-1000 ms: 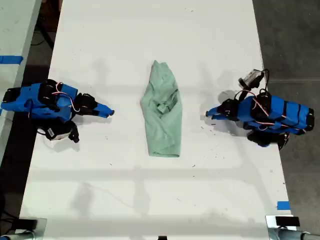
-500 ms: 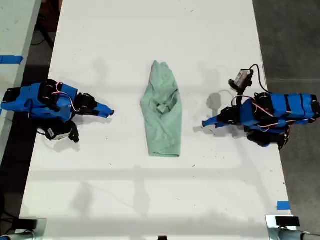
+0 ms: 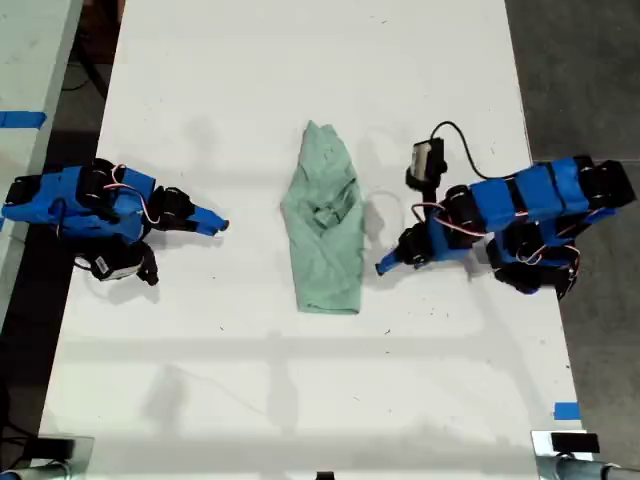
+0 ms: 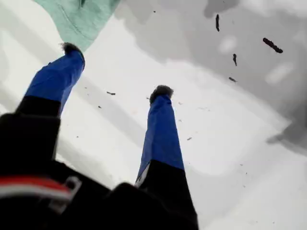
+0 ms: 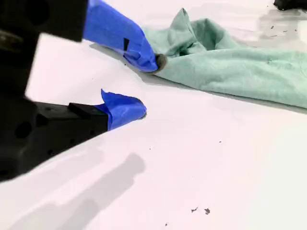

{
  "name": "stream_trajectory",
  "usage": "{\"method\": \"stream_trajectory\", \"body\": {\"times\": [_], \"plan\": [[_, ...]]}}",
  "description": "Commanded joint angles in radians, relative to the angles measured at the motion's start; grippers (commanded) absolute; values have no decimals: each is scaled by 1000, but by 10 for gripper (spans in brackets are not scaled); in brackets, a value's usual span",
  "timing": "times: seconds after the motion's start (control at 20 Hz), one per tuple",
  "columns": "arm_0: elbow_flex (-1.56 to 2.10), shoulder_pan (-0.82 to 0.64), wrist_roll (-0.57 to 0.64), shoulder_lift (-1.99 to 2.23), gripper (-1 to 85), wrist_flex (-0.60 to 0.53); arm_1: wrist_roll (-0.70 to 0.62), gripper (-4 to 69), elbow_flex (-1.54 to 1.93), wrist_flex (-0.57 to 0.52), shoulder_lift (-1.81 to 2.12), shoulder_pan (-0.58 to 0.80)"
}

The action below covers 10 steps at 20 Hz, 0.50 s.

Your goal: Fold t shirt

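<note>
T shirt [image 3: 325, 235] lies bunched and wrinkled on the white table [image 3: 250, 80], a long pale mint-green strip sitting between the two tools. And look at the first tool [image 3: 383, 266]: it's right up by the cloth, its tip just beside the shirt's long edge but not touching it. Through the first wrist view its two blue fingers are spread wide with only bare table between them, and a corner of the green cloth sits just beyond one fingertip [image 4: 72, 48]. Nothing gripped there!

Over to the second tool [image 3: 218, 226], which sits low on the table, well apart from the shirt. The garment stretches across straight ahead of it, one pointed end sticking up. Its blue-taped fingers stand apart with a clear gap, holding nothing, and the upper fingertip [image 5: 158, 62] lines up against the cloth's near edge in the second wrist view.
</note>
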Motion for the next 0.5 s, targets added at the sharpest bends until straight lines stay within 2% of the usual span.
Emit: {"method": "stream_trajectory", "body": {"times": [0.0, 0.05, 0.15, 0.2, 0.3, 0.35, 0.45], "plan": [[-3, 37, -81, 11, 140, -21, -5, 300, -341, 81, -262, -35], [-8, 32, -89, 11, -1, -28, -3, 300, -417, 94, -339, -49], [-6, 107, -103, 11, -1, -28, -2, 300, -532, 95, -459, -67], [-6, 109, -166, 11, -1, -25, 0, 302, -571, 95, -506, -72], [-38, 126, -204, -35, -3, -176, 3, 306, -594, 75, -555, -72], [-135, 140, -272, -253, 2, -175, 0, 311, -597, 55, -566, -71], [-515, 230, -281, -943, 82, -261, -8, 316, -614, 46, -583, -67]]}}
